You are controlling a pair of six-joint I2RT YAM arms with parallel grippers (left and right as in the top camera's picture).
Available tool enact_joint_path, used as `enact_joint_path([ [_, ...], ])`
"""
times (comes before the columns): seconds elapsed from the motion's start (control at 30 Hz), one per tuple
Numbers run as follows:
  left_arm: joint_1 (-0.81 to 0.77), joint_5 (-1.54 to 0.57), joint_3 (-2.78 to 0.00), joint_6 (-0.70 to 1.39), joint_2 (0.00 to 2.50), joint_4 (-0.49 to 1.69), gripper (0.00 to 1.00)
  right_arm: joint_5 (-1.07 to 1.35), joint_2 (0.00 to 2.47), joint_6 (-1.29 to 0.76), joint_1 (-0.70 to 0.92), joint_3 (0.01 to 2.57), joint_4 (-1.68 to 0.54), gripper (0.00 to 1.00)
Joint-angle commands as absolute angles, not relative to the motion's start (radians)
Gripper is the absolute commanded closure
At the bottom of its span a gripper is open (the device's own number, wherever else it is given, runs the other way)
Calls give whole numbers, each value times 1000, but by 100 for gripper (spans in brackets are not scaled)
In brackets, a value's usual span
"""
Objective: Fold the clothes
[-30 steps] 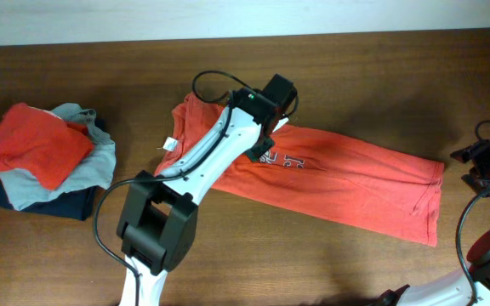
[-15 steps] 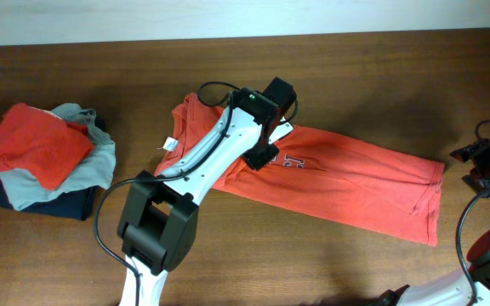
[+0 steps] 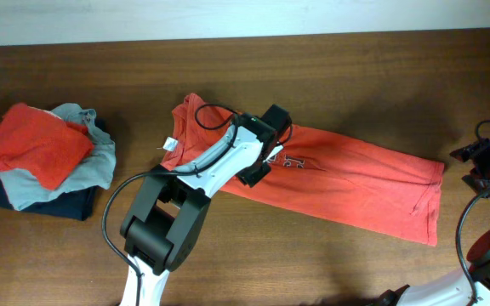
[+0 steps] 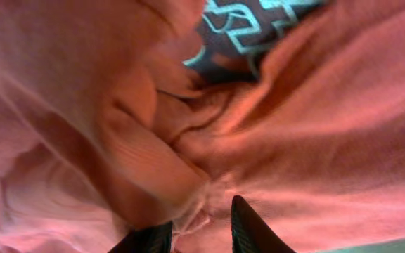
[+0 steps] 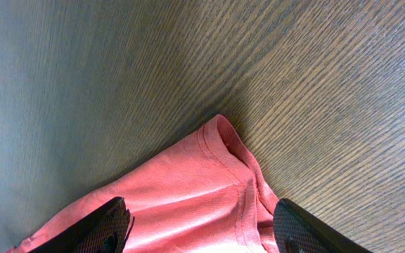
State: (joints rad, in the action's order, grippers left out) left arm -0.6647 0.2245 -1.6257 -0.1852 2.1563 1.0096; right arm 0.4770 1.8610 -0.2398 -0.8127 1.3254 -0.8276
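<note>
One arm [image 3: 215, 163] reaches across the T-shirt [image 3: 356, 178], left end effector [image 3: 262, 160] above lettering [image 3: 294, 162].

You have a dark brown wooden table [image 3: 373, 85] with visible grain, and a pale strip [image 3: 143, 17] runs along its far edge.

— What surrounds the rig?
— I see a dark brown wooden table [image 3: 356, 255], its grain plain, filling nearly my whole overhead view.
— And behind it?
— Only a pale wall [image 3: 228, 17] along the far edge. The light is soft.
</note>
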Motion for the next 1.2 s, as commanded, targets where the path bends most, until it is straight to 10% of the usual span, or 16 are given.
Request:
enact_joint_path([
  [0.0,-665,289,-1619,-169,2167,976,71,478,1839,-241,-809,1340,-827,29],
  [0.27,-665,289,-1619,-170,2178,947,99,479,1839,-241,-809,1339,-827,29],
  [0.93,-693,39,-1917,-234,2192,1301,99,474,1839,-241,-798,1339,-823,29],
  [1.07,-696,53,-1918,-234,2202,1299,53,475,1839,-241,-798,1339,-823,29],
  [1.17,-672,244,-1923,-186,2202,1298,48,475,1839,-241,-798,1339,-823,29],
])
